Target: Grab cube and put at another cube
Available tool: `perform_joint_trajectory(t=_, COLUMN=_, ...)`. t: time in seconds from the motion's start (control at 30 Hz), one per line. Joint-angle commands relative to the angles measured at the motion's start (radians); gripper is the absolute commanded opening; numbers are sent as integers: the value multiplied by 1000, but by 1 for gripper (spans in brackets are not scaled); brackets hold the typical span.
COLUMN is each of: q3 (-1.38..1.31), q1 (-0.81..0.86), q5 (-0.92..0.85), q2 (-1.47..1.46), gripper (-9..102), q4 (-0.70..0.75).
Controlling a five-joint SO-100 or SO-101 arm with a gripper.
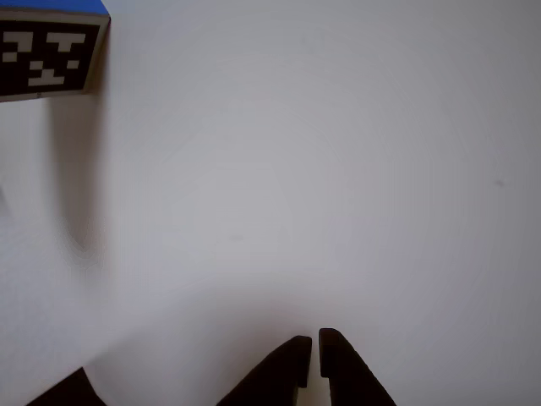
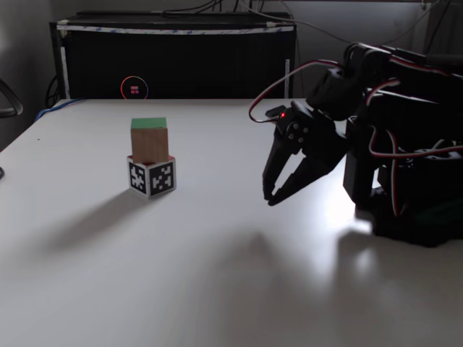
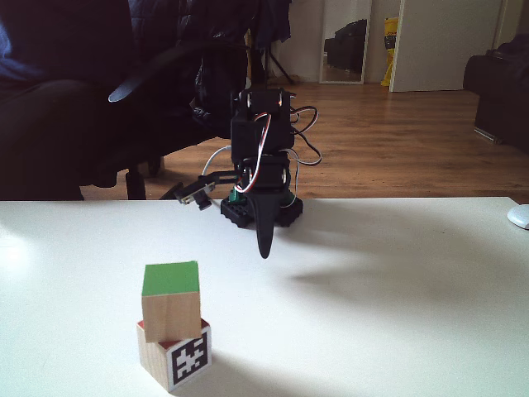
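Another cube (image 1: pixel 46 51) cut by frame edge — top/left.

We see an arm (image 2: pixel 383 123) built of matte black parts, blocky servo housings stacked on a squat black base (image 3: pixel 260 211). Red, white and dark cables loop loosely over its joints in both fixed views, one red wire arching clear of the body. A small red light (image 2: pixel 283 114) glows near the wrist. The gripper (image 2: pixel 272 196) ends in two long, tapered black fingers (image 1: pixel 292 372), smooth and pointed.
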Motion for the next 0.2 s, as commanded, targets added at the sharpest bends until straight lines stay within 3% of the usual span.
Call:
perform_joint_trajectory(t=0.0, q3=-46, q1=0, q5=5, q2=3, gripper=0, q4=6)
perform_joint_trajectory(t=0.17, q3=-46, q1=0, q5=5, q2=3, gripper=0, q4=6)
